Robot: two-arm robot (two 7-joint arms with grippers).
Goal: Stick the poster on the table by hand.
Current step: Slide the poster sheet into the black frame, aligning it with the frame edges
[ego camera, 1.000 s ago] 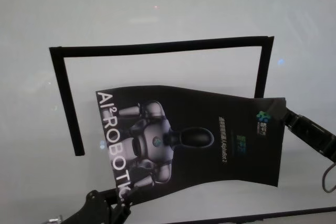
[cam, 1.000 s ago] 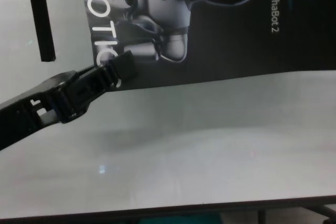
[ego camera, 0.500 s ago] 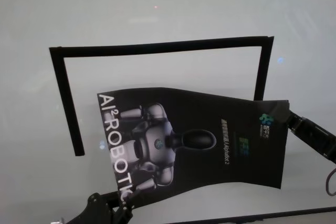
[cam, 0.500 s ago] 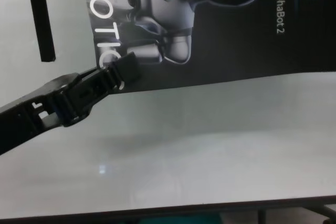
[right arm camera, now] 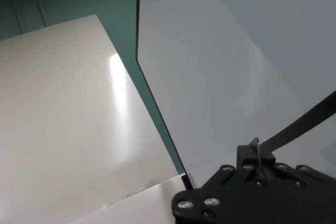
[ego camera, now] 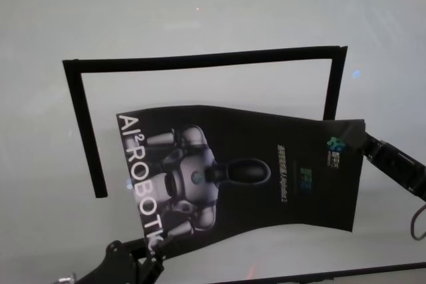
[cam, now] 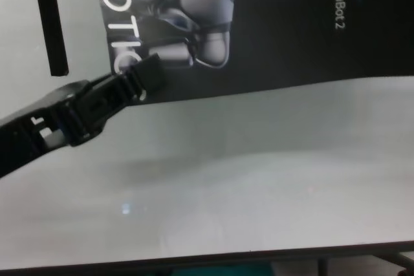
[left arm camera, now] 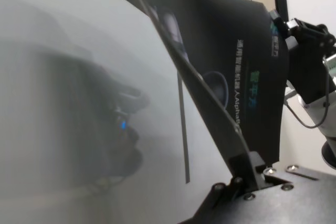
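Both grippers clamped on flexible black robot-print poster [ego camera: 266, 171]: left gripper [cam: 147, 77] near corner, right gripper [ego camera: 357, 139] far corner. Keep taut, lower square inside black tape frame [ego camera: 200, 60] on glossy white table [ego camera: 213, 11].

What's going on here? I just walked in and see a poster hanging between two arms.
The robot is holding the poster over the white table with both arms. The left gripper pinches its near left corner by the big white lettering, and the right gripper pinches the far right corner. The sheet sags and curves between them, not yet laid flat. It overlaps the near part of a black tape outline marked on the table.
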